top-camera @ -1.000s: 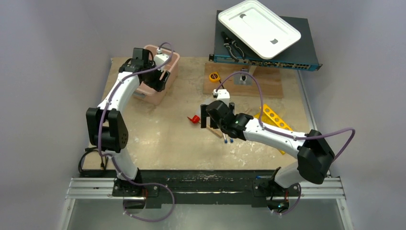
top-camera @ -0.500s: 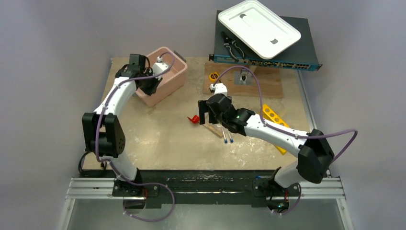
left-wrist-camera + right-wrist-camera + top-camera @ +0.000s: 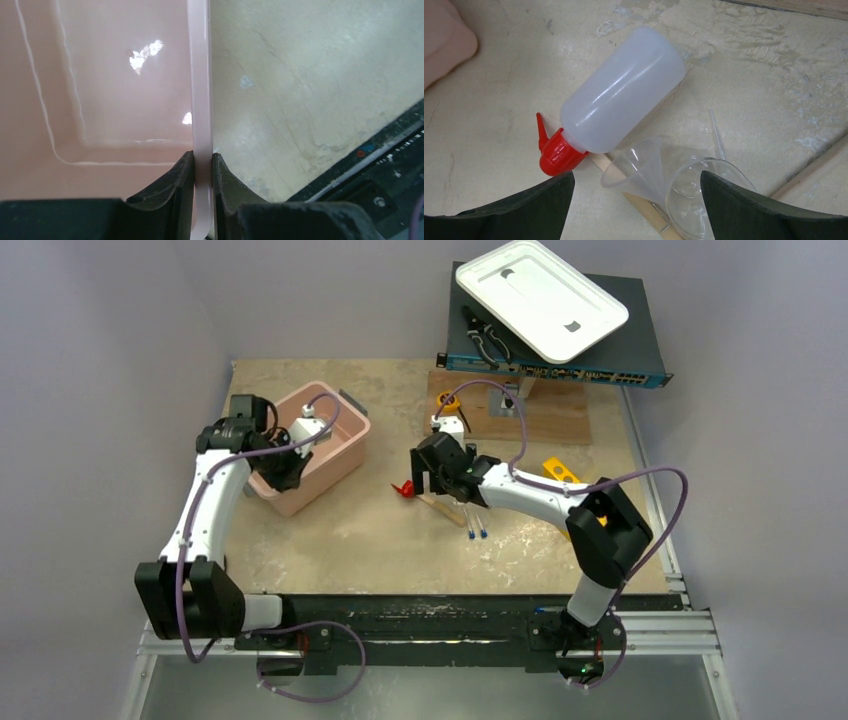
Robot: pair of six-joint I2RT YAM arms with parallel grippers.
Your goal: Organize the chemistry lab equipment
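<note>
A translucent-white squeeze bottle (image 3: 621,102) with a red nozzle (image 3: 555,155) lies on its side on the table. My right gripper (image 3: 636,200) hovers open over it, nothing between the fingers. Beside the nozzle lie a clear funnel (image 3: 644,162), a clear cup (image 3: 704,200) and a wooden stick (image 3: 644,210). From above, the right gripper (image 3: 425,480) is by the red nozzle (image 3: 405,489); two blue-tipped tubes (image 3: 475,525) lie nearer me. The yellow rack (image 3: 560,472) is partly behind the right arm. My left gripper (image 3: 202,160) is shut on the pink bin's rim (image 3: 200,75).
The pink bin (image 3: 335,472) stands at the left of the table. A yellow tape measure (image 3: 447,400) and a wooden board (image 3: 545,415) lie at the back. Black-handled pliers (image 3: 487,338) and a white tray (image 3: 540,298) rest on a dark box (image 3: 610,365).
The left gripper has shut on the pink bin's rim and dragged the bin nearer and to the left. The right gripper has come down lower over the bottle, still open.
</note>
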